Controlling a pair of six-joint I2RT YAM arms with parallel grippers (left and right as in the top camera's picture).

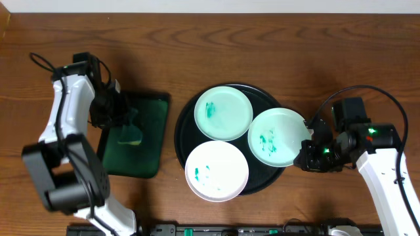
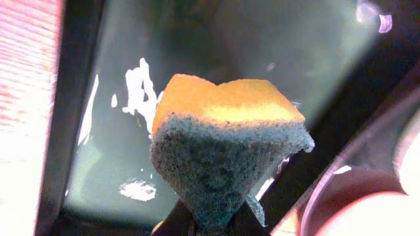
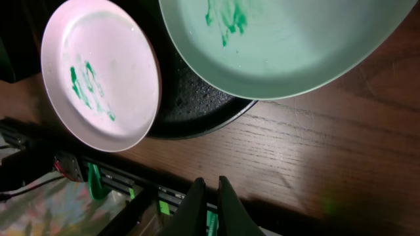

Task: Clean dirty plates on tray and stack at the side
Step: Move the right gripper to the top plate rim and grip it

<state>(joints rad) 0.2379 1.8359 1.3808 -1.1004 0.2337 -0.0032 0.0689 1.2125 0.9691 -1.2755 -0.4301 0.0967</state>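
While three smeared plates [image 1: 224, 113] sit on black tray [image 1: 180, 131], overhead: left gripper [image 1: 123, 117] over green tray [image 1: 149, 154]; right gripper [image 1: 307, 156] at black tray's right edge, beside nearest plate.
Left wrist: fingers clamped on sponge [image 2: 226, 144], yellow side away from them.
Right wrist: fingers [image 3: 231, 200] pressed together, empty, above table [image 3: 315, 151].

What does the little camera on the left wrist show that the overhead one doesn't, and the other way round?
Left wrist only: the sponge close up, yellow foam and a rough blue-green scrubbing face, pinched by the left gripper, with wet glints on the dark-green tray beneath. Overhead only: all three plates with teal smears laid out on the black tray, and the right gripper by its right edge. Both: the sponge over the dark-green tray.
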